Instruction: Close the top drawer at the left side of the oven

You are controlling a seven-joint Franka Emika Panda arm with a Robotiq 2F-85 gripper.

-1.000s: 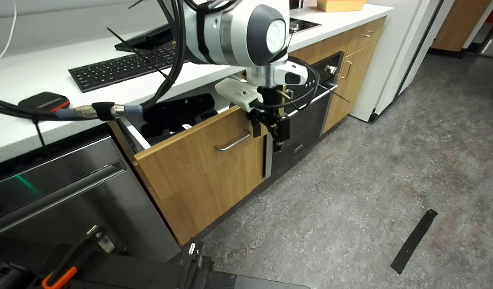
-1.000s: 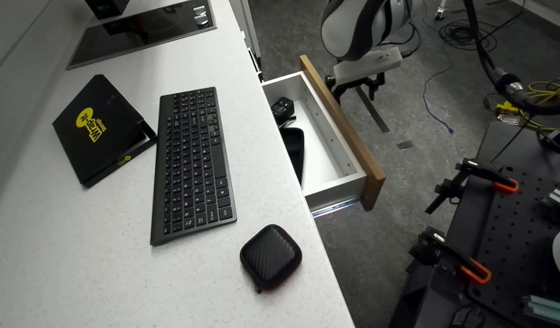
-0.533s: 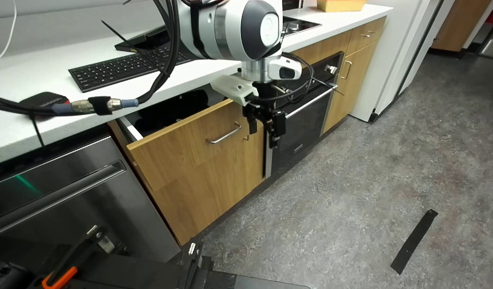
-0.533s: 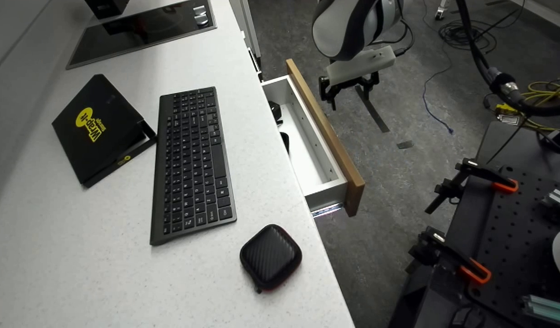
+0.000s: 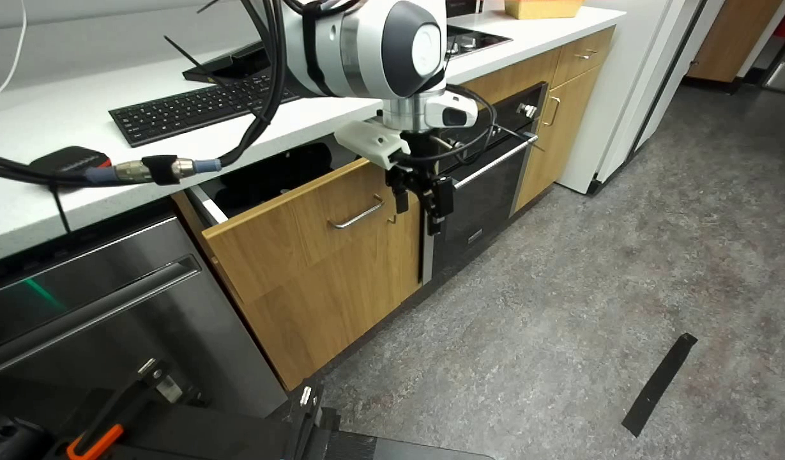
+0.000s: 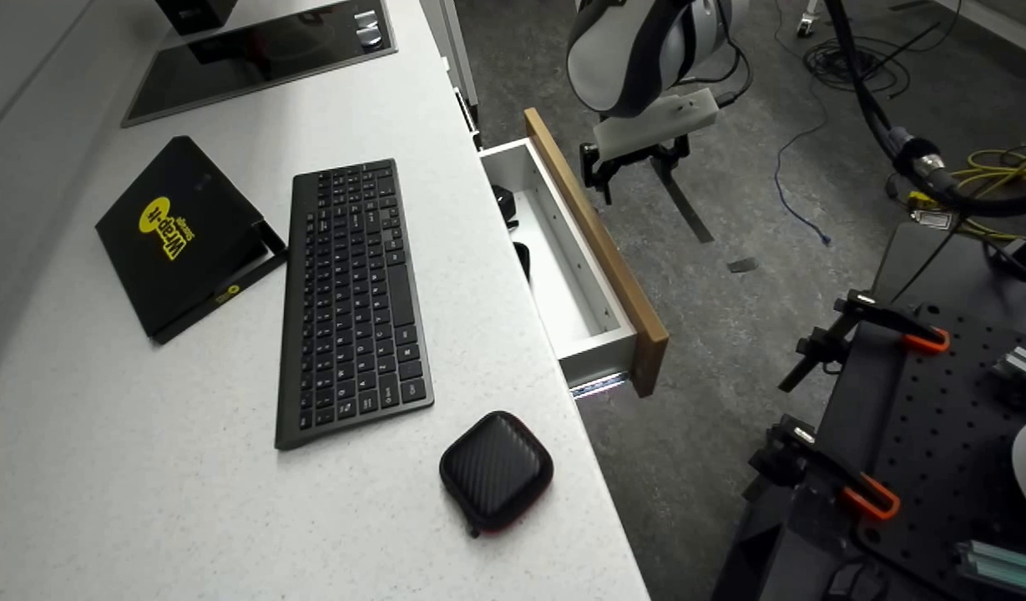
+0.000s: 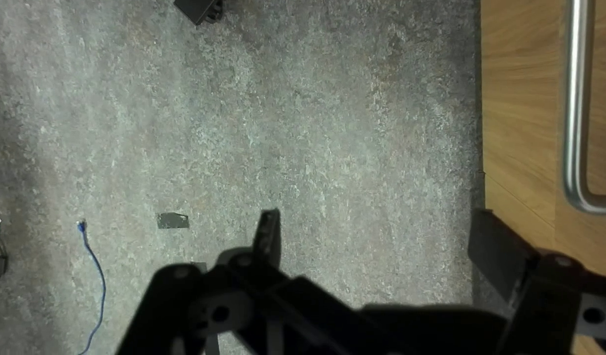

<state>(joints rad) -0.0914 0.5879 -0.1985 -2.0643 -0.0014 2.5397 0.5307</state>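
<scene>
The top drawer (image 5: 283, 233), with its light wood front and silver bar handle (image 5: 360, 216), is partly open. Its white inside and black items show in an exterior view (image 6: 563, 267). The handle also shows at the right of the wrist view (image 7: 576, 98). My gripper (image 5: 419, 214) hangs just outside the drawer front, near its oven-side end. It also shows in an exterior view (image 6: 638, 179). In the wrist view its fingers (image 7: 376, 219) are wide apart with only floor between. I cannot tell whether it touches the front. The black oven (image 5: 478, 204) is beside the drawer, shut.
A white counter (image 6: 479, 351) above the drawer holds a keyboard (image 6: 354, 292), a black box (image 6: 191, 238) and a small black case (image 6: 496, 472). A stainless steel appliance (image 5: 111, 306) adjoins the drawer. A black mounting table with clamps (image 6: 938, 417) faces the cabinets.
Over the first half second the drawer slid partway inward and my gripper moved toward the counter with it. Since then the drawer has stayed still and my gripper has shifted slightly toward the drawer.
</scene>
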